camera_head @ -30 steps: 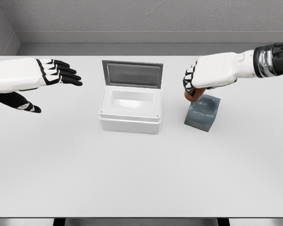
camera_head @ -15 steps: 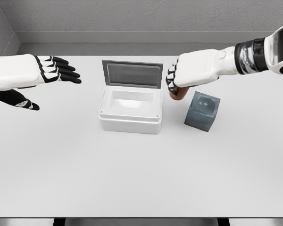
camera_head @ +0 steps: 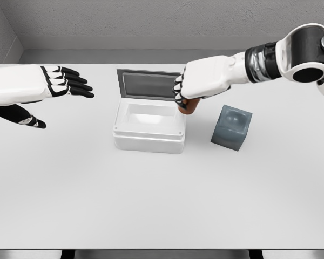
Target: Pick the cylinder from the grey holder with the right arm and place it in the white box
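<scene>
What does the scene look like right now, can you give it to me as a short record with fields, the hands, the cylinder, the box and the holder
right hand: fingers curled around the cylinder, at the white box's right rim
cylinder: brown, only its lower end shows below the hand
white box: lid up, nothing visible inside
grey holder: on the table right of the box, socket vacant
left hand: fingers spread, holding nothing, above the table's left side
table: white

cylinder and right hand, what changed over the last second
The right hand, fingers shut on the brown cylinder, carried it left from the grey holder, which now sits empty, to the right edge of the open white box. The box, holder and left hand stayed put.
</scene>
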### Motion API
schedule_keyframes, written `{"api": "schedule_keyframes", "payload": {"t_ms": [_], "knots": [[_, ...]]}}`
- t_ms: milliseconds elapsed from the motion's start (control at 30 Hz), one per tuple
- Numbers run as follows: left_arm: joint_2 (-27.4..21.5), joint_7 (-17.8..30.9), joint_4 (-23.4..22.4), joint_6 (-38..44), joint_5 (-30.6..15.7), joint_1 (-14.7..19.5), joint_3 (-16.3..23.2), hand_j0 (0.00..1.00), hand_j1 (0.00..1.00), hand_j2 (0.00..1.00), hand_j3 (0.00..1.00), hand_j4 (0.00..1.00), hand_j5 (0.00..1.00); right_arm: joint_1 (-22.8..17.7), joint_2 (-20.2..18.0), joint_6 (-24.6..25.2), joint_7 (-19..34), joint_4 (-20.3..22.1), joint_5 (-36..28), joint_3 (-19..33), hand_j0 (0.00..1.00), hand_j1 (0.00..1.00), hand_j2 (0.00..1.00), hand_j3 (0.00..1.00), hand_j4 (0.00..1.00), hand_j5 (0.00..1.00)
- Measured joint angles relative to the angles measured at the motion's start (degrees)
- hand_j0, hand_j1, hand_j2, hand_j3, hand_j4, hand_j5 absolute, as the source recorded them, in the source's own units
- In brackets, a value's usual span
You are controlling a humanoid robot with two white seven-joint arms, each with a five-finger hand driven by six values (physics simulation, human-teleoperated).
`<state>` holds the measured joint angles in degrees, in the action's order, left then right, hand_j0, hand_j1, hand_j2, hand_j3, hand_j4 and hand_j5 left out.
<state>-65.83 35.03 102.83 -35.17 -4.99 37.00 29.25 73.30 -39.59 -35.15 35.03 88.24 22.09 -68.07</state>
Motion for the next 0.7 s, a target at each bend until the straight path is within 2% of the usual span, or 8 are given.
{"api": "schedule_keyframes", "payload": {"t_ms": [367, 700], "knots": [[0.2, 0.0, 0.2, 0.0, 0.0, 0.0, 0.0, 1.0, 1.0, 1.0, 1.0, 1.0, 1.0, 0.7, 4.6, 0.0, 0.0, -2.3, 1.2, -0.3, 0.51, 0.51, 0.51, 0.51, 0.51, 0.51], [0.0, 0.0, 0.2, 0.0, 0.0, 0.0, 0.0, 1.0, 1.0, 1.0, 1.0, 1.0, 1.0, 0.6, 6.3, 0.0, 0.0, -5.0, 2.0, -0.4, 0.51, 0.51, 0.51, 0.51, 0.51, 0.51]]}}
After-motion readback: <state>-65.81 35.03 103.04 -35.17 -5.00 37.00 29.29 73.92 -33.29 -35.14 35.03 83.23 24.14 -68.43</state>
